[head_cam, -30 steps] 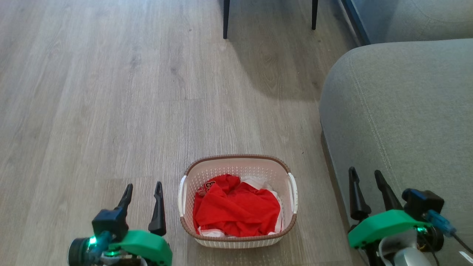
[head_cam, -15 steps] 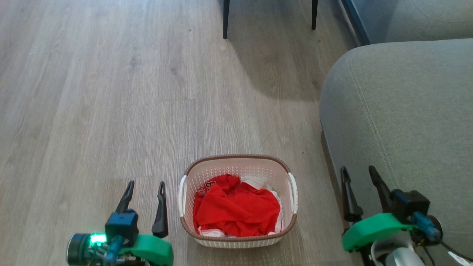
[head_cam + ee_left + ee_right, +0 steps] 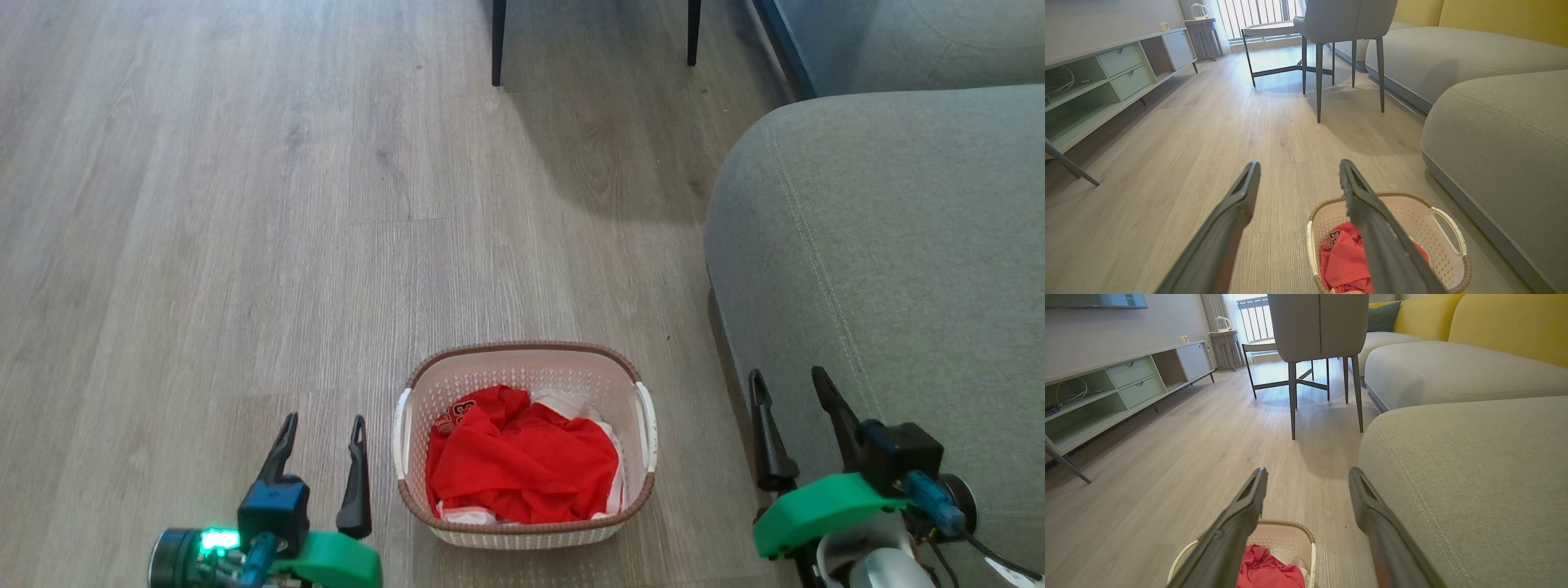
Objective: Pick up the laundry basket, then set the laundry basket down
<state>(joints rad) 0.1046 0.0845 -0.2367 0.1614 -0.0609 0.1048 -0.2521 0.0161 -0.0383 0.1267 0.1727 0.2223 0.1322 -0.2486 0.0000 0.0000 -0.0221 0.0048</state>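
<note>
One laundry basket (image 3: 522, 369), set on the wood floor (image 3: 245, 204) near the grey sofa (image 3: 882, 245), with red clothing (image 3: 522, 461) heaped inside; left gripper (image 3: 324, 420), held near the basket's left handle, fingers spread apart, nothing grasped; right gripper (image 3: 787, 376), held to the basket's right, in front of the sofa's edge, fingers likewise spread, nothing grasped

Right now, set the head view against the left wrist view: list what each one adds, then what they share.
Head view adds: the right tool, open, beside the grey sofa. Left wrist view adds: a pale-green drawer cabinet, a kettle and yellow cushions. Shared: the laundry basket holding red clothing, the open left tool, the wood floor, the sofa and dark chair legs.
</note>
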